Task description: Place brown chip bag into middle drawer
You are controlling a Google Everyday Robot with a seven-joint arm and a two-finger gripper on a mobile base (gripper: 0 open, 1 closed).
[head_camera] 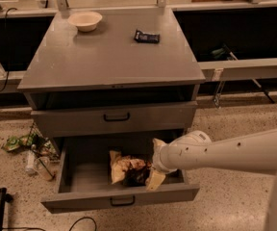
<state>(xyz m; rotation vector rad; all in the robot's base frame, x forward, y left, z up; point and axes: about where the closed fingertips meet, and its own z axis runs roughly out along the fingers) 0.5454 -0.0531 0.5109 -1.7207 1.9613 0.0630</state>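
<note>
1. The brown chip bag (125, 166) was a crumpled snack bag, cream-tan along its left edge and dark brown toward its right, with creases over its whole face; its lettering was too small to read.
2. It lay inside the pulled-out middle drawer (81, 203), on the drawer floor right of centre and nearer the front panel than the back; the drawer was grey and shallow, with a small black handle at the middle of its front.
3. The gripper (151, 166) sat at the bag's 3 o'clock edge, down inside the drawer, at the end of a white arm (225, 152) that came in from 3 o'clock over the drawer's right wall; the gripper met or overlapped the bag's dark right side, and it was spread wide, not pinching the bag.
4. A pale cream piece at the bag's 5 o'clock could have been bag or gripper; I could not tell which.
5. At 12 o'clock from the bag, the upper drawer front (114, 117) was closed; on the cabinet top (105, 61) stood a pale bowl (84, 20) at the back left and a small black wrapped bar (146, 36) at the back right, well apart.
6. Litter (28, 148) lay on the speckled floor (234, 201) at the drawer's 9 o'clock.
</note>
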